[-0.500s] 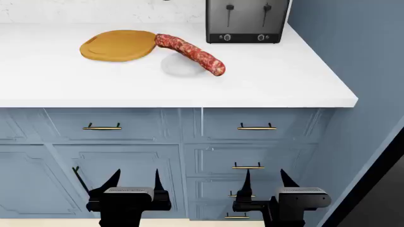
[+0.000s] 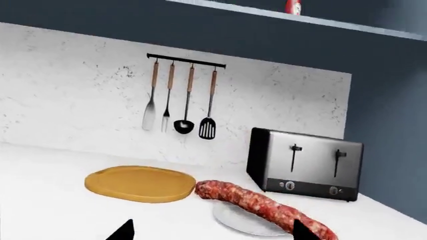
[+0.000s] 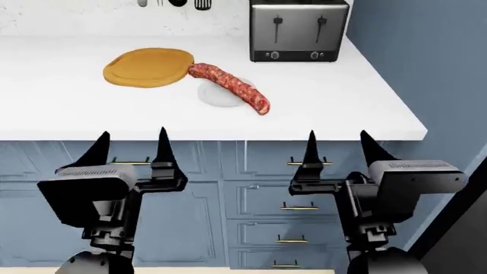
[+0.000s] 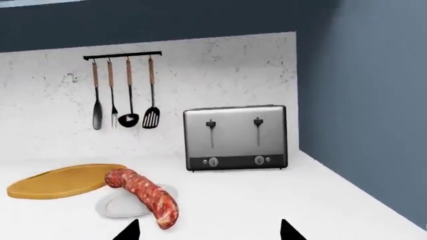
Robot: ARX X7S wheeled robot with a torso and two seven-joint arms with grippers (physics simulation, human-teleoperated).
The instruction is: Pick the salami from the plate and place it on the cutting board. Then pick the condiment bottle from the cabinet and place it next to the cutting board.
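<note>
Left end effector (image 3: 131, 145) and right end effector (image 3: 336, 145) both spread wide, holding nothing, hovering in front of the table (image 3: 61, 108) edge, well short of the toaster. Toaster (image 3: 298, 29) sits at the back of the table by the wall. Cutting board (image 3: 148, 67) lies left of the toaster, bare. Salami (image 3: 228, 87) lies diagonally in front of the toaster, across the plate (image 3: 214, 95), far end touching or just beside the board rim, near end overhanging the plate. Utensil rail (image 2: 185, 60) with four tools hangs on the wall left of the toaster. Condiment bottle (image 2: 293, 6) stands on a shelf above the toaster, only partly in view.
</note>
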